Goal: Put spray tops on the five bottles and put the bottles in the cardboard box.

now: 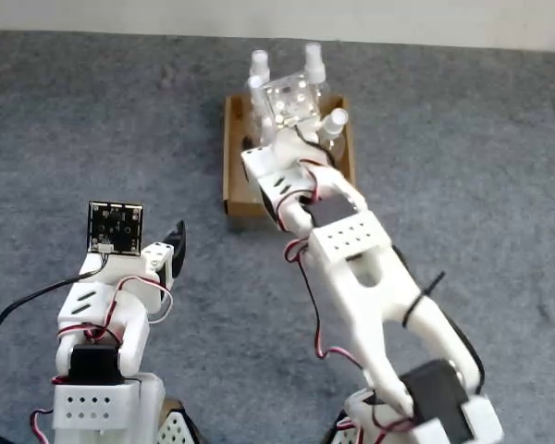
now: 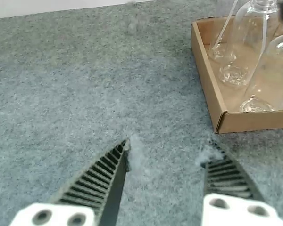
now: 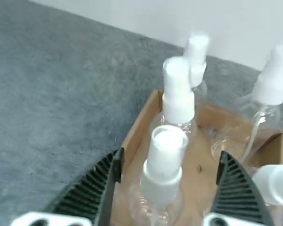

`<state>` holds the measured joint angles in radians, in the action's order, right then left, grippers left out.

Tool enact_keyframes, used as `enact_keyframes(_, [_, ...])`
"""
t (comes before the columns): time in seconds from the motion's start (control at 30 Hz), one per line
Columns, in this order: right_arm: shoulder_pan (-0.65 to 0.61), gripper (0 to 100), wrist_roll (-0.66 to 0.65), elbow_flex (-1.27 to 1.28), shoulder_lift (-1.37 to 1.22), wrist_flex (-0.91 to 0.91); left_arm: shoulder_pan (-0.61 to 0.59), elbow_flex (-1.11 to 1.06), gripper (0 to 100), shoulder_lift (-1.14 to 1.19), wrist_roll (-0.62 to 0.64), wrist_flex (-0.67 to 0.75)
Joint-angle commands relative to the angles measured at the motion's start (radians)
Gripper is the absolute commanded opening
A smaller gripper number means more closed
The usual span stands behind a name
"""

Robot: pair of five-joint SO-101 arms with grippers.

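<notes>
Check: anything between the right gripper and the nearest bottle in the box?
Nothing visible. The right gripper is open, with its fingers on either side of the nearest bottle, which stands capped in the cardboard box. Other capped bottles stand beyond it, not between.

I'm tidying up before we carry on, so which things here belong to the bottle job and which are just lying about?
Belong to the job:
cardboard box
bottles with spray tops, standing in the box
right gripper, open over the bottles
left gripper, open above the mat

Just there:
grey mat
white wall
</notes>
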<state>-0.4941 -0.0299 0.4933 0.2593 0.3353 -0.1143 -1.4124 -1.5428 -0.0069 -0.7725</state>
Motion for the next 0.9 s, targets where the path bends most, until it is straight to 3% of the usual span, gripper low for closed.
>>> enact_keyframes(0.0, [-0.007,21.8,0.002,-0.058,0.170,0.108,0.016,0.004,19,-0.008,-0.006,0.009])
enact_keyframes(0.2, [0.045,0.0,0.002,0.102,0.460,0.298,0.015,0.013,19,-0.010,-0.006,0.006])
enact_keyframes(0.37, [0.111,0.5,0.000,0.417,0.723,0.317,0.013,0.021,19,-0.068,-0.006,-0.012])
enact_keyframes(0.47, [0.165,0.5,-0.017,0.613,0.892,0.318,0.013,0.015,19,-0.194,-0.006,-0.130])
enact_keyframes(0.57, [0.216,0.5,-0.117,0.799,1.056,0.318,0.013,0.025,19,-0.312,-0.008,-0.262])
enact_keyframes(0.87, [0.311,0.5,-0.169,1.158,1.544,0.527,0.015,-0.130,19,-0.268,-0.009,-0.269])
